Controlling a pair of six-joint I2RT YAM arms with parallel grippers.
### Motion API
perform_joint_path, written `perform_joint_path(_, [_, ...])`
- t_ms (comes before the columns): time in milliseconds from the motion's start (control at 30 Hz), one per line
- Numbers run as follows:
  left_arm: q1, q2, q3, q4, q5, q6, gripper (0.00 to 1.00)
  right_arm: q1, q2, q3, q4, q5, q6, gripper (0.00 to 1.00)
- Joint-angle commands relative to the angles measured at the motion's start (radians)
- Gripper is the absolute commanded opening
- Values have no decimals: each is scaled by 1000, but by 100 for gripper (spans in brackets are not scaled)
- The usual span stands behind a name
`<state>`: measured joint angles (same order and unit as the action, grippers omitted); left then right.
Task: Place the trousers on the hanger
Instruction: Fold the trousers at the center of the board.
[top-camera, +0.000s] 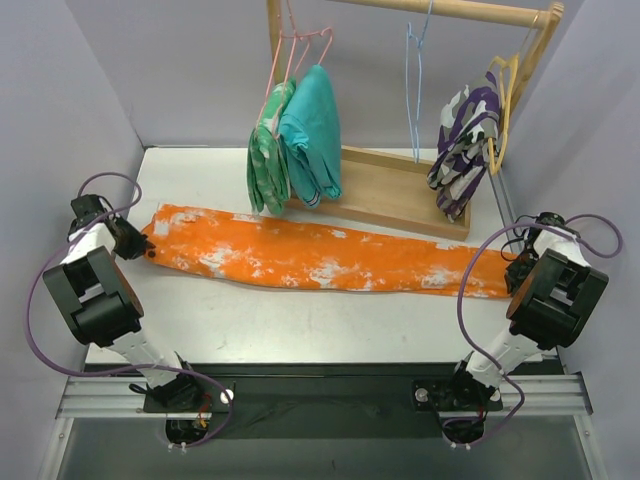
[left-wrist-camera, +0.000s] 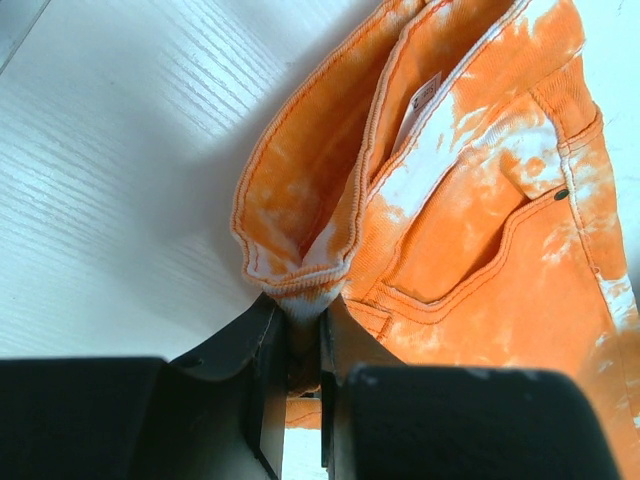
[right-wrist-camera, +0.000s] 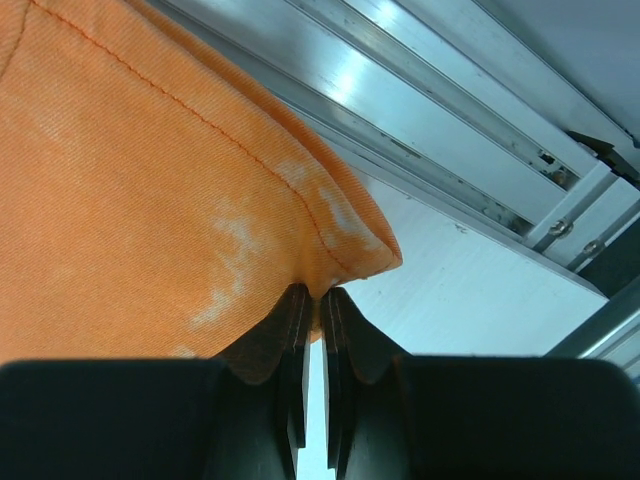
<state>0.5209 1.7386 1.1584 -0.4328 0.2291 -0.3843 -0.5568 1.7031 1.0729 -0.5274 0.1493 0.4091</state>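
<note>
The orange trousers (top-camera: 320, 257) with white splotches lie stretched flat across the table from left to right. My left gripper (top-camera: 148, 247) is shut on the waistband (left-wrist-camera: 296, 285) at the left end; bunched orange cloth fills the gap between its jaws. At the right end my right gripper (top-camera: 512, 272) is shut on the leg hem (right-wrist-camera: 335, 262), which shows pinched between the tips. The light-blue hanger (top-camera: 415, 75) hangs bare on the wooden rail (top-camera: 450, 8), above and behind the trousers.
A wooden rack base (top-camera: 395, 195) stands right behind the trousers. On the rail hang pink hangers with a teal garment (top-camera: 312, 135) and a green one (top-camera: 266, 150), and a yellow hanger with a purple-and-white garment (top-camera: 462, 145). An aluminium rail (right-wrist-camera: 420, 120) runs along the table's right edge.
</note>
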Motion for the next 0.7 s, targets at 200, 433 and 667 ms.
perform_joint_path(200, [42, 35, 87, 54, -31, 53, 0, -22, 10, 67, -59, 194, -49, 2])
perform_joint_path(433, [42, 41, 63, 83, 2, 45, 0, -11, 6, 62, -71, 161, -41, 23])
perform_joint_path(667, [42, 12, 9, 121, 61, 62, 0, 46, -91, 44, -88, -11, 9, 67])
